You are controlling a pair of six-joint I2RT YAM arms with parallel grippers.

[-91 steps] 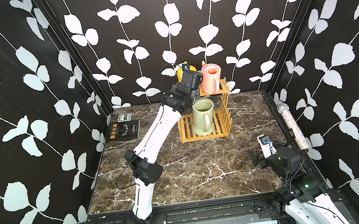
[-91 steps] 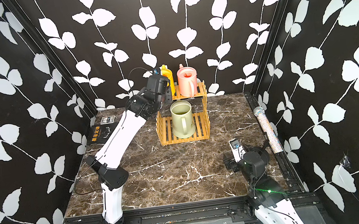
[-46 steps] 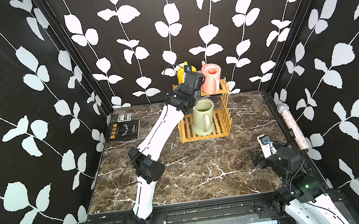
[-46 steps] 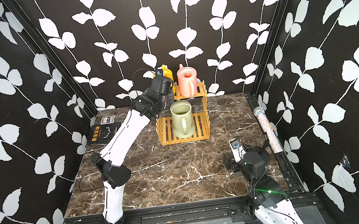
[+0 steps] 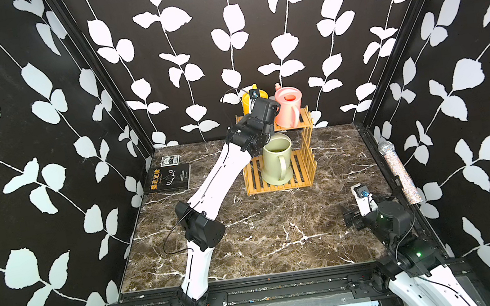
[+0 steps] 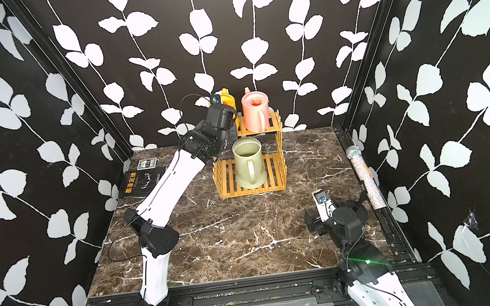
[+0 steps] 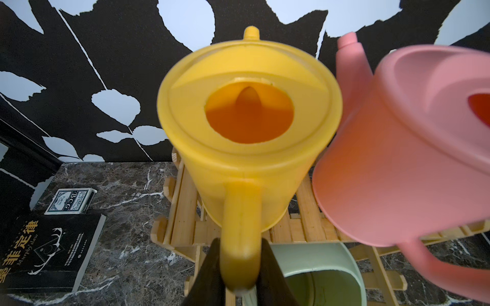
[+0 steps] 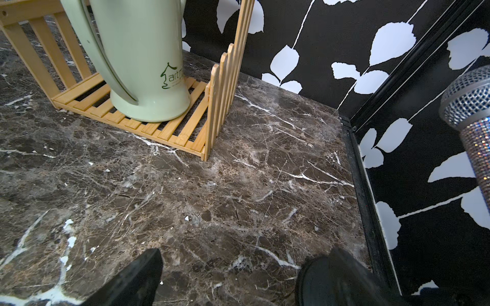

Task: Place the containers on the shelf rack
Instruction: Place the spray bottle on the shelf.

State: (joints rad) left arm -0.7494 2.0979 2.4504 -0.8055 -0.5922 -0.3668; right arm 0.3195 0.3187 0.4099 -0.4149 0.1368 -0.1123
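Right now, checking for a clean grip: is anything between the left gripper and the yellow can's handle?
Nothing visible. The left gripper flanks the handle of the yellow can directly; the pink can stands close beside it.

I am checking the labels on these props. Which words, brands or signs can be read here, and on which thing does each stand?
"墨菲定律", in orange, on the black book.
"Murphy's law", in white, on the same cover; its small print is too blurred to read.
"BCG" on the card box; its smaller lines are unreadable.
"artm", cut off by the curve, beside a house sign, on the green watering can.
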